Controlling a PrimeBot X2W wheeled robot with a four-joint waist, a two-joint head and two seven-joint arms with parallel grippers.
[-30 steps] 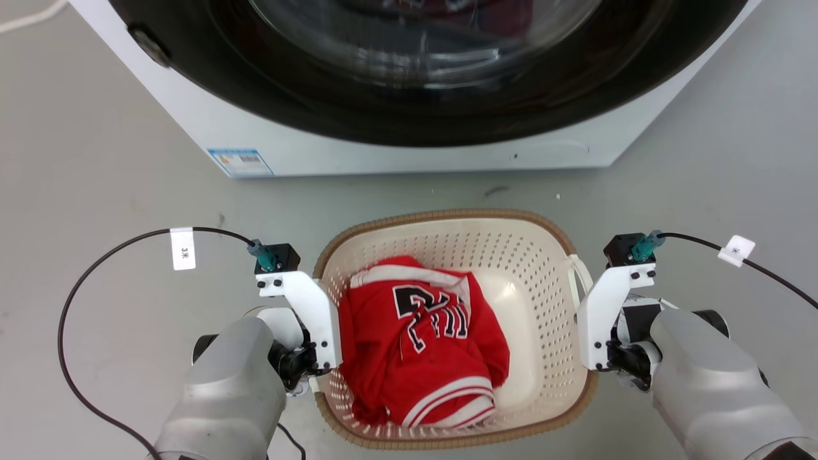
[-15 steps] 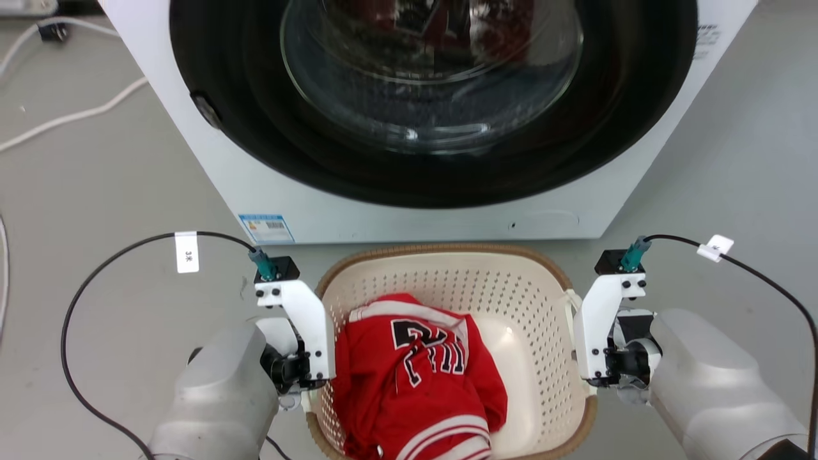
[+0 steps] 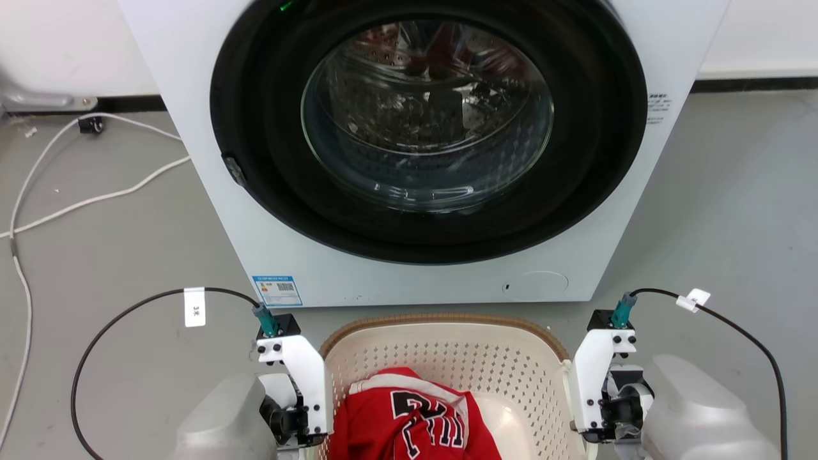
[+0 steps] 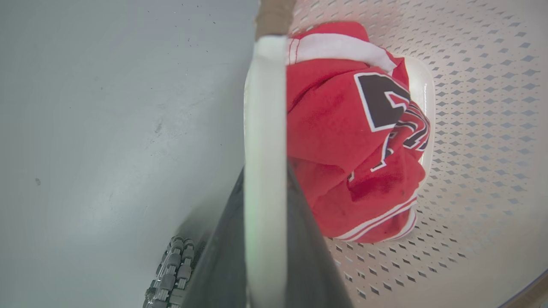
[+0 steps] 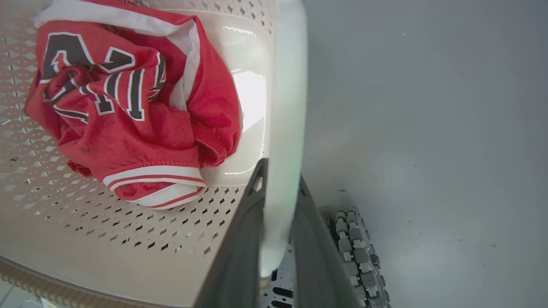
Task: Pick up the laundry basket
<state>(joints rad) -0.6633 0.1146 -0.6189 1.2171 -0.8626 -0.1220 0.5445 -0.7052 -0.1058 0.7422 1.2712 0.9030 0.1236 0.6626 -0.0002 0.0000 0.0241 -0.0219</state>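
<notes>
**Laundry basket** (image 3: 441,318): cream, with a brown rim, directly in front of the washing machine (image 3: 383,284) and centred under its round door. A red jersey (image 3: 409,425) lies crumpled inside. Its base has cleared the floor (image 3: 96,255).

**Left gripper** (image 4: 265,192): jaws drawn narrow on the basket's white left handle (image 4: 265,107), one dark finger on each face.

**Right gripper** (image 5: 278,188): jaws likewise clamped on the right handle (image 5: 289,107).

**Arm pose:** both grippers point down toward the floor. The left forearm (image 3: 217,421) and right forearm (image 3: 703,409) reach toward the washing machine, about equally near it, with the basket between them.

**Step in hand, by judgement:** the two-handed lift.
- Raise both arms together at one rate, so the rim rides level and the jersey does not slide.
- Grip firmly, since the thin handles may flex or slip.
- Draw the basket straight up, clear of the washing machine's front panel.
</notes>
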